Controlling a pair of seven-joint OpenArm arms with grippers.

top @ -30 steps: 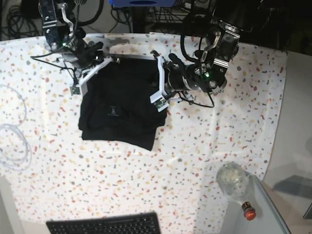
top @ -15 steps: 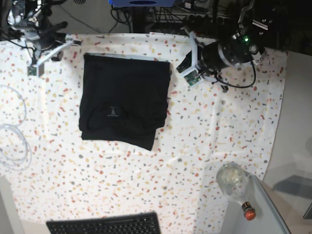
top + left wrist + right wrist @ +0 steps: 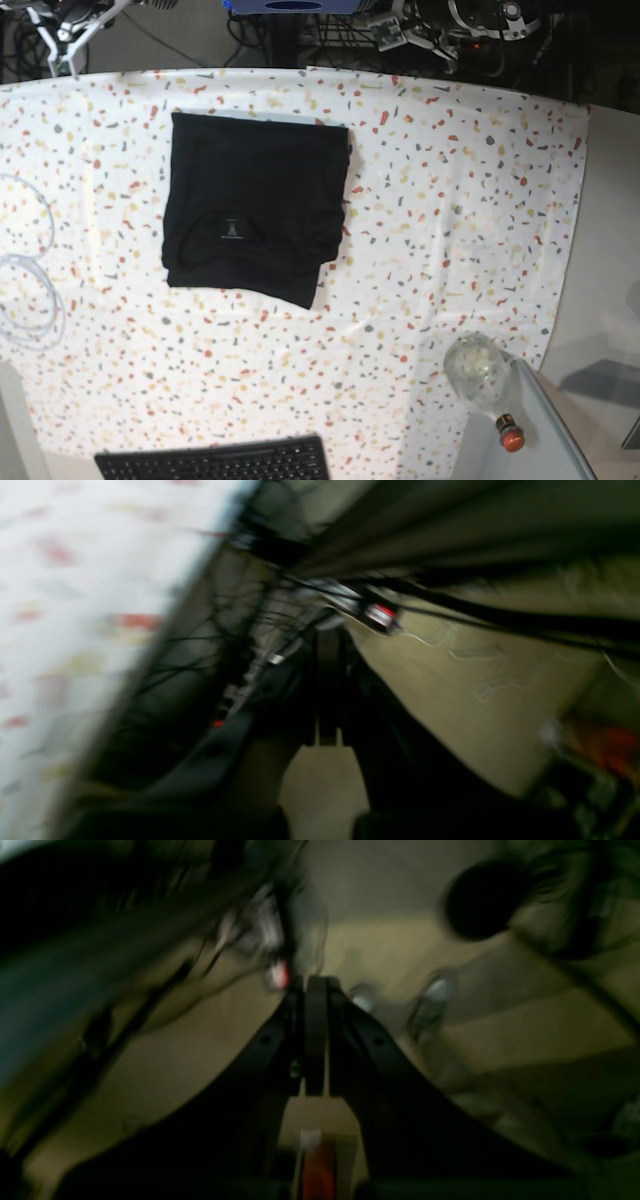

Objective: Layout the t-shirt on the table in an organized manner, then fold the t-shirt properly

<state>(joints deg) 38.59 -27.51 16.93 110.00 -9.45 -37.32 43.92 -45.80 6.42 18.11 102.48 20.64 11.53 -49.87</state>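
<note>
— What changes for us?
— We pull both arms back; the left gripper [image 3: 327, 730] and right gripper [image 3: 315, 1080] are closed, empty.
— And the t-shirt [image 3: 255, 215]?
— Folded on the table [image 3: 450, 200], far from our jaws; folding looks finished.

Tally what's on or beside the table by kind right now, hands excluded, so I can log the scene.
Black t-shirt, folded on the table: 1
Black keyboard, near edge: 1
White cable, looped at the table's side: 1
Clear bottle with a red-orange cap, lying beside the table: 1
Total: 4
</note>
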